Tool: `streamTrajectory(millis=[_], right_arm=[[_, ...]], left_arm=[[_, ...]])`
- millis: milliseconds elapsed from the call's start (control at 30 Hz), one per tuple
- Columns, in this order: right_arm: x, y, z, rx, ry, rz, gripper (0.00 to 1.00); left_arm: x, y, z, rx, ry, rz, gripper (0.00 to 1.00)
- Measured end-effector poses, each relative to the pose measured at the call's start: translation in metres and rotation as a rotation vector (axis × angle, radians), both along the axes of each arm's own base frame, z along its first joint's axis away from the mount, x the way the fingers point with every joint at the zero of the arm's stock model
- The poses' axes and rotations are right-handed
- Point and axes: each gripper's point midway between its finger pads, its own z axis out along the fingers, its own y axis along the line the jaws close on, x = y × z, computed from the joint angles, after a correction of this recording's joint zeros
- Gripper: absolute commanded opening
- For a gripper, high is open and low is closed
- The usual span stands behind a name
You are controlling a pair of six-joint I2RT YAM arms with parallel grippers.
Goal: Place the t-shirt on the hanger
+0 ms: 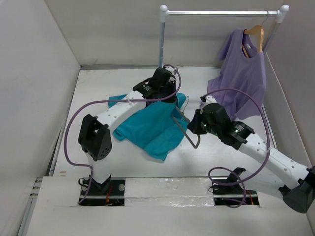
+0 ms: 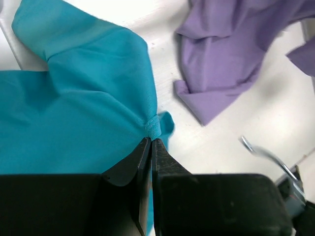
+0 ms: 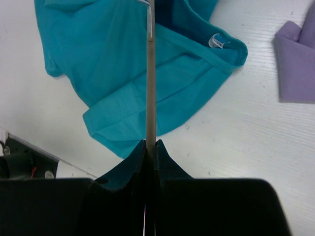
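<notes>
1. The table [image 1: 98, 88] is a flat white surface with a faint grain, boxed in by pale, smooth walls
2. The left arm, in white shells with black joints and a looping purple cable, reaches from its base to the middle of the table
3. The t-shirt [image 1: 150, 125] lies crumpled on the table left of centre, between the two arms. It is soft teal knit cloth with loose folds, a short sleeve sticking out to the left and a hemmed edge turned towards the near side
4. The left gripper [image 2: 151, 140] has black wedge-shaped fingers pressed together. They pinch a small gathered knot of the teal cloth at the shirt's far right edge, and creases fan out from that point
5. The shirt's collar is a narrow ribbed band curving round an opening, with a small white label [image 3: 216, 41] sewn inside it
6. The hanger [image 3: 150, 88] is a thin, stiff grey rod bent into angles. It stands over the shirt's right side, and I cannot tell whether any part is inside the cloth
7. The right gripper [image 3: 150, 143] clamps that rod between its dark tapered fingers, nearly closed around it
8. The purple top [image 1: 241, 73] is limp, smooth, short-sleeved lilac cloth. It hangs on a light wooden hanger [image 1: 256, 33] and its lower edge pools on the table
9. The rail [image 1: 221, 13] is a shiny metal tube with white rounded end joints
</notes>
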Motion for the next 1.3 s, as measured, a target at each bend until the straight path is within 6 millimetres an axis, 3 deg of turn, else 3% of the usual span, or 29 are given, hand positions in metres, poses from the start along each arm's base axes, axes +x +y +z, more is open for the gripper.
streamTrajectory(millis=[133, 333, 467, 600, 767, 900, 1033, 1167, 1300], right_arm=[[0.020, 0.008, -0.001, 0.010, -0.029, -0.045, 0.00], [0.050, 0.028, 0.020, 0.112, -0.148, -0.080, 0.00], [0.072, 0.036, 0.011, 0.137, -0.190, -0.130, 0.00], [0.086, 0.041, 0.000, 0.112, -0.196, -0.166, 0.00], [0.065, 0.044, 0.023, 0.144, -0.228, -0.127, 0.00], [0.019, 0.038, 0.062, 0.241, -0.267, -0.076, 0.00], [-0.017, 0.021, 0.087, 0.330, -0.291, -0.079, 0.00], [-0.013, 0.008, 0.091, 0.319, -0.308, -0.154, 0.00], [-0.009, 0.018, 0.080, 0.213, -0.261, -0.157, 0.00]], left_arm=[[-0.023, 0.006, 0.028, -0.045, -0.026, -0.018, 0.00], [-0.045, 0.014, 0.065, -0.121, -0.057, -0.033, 0.00], [-0.049, 0.015, 0.072, -0.142, -0.053, -0.031, 0.00], [-0.049, 0.022, 0.066, -0.116, -0.045, 0.007, 0.00], [-0.046, 0.040, 0.075, -0.106, -0.065, 0.070, 0.00], [-0.041, 0.045, 0.097, -0.134, -0.109, 0.099, 0.00], [-0.037, 0.043, 0.120, -0.169, -0.145, 0.103, 0.00], [-0.033, 0.037, 0.145, -0.210, -0.185, 0.095, 0.00], [-0.031, 0.037, 0.160, -0.225, -0.211, 0.094, 0.00]])
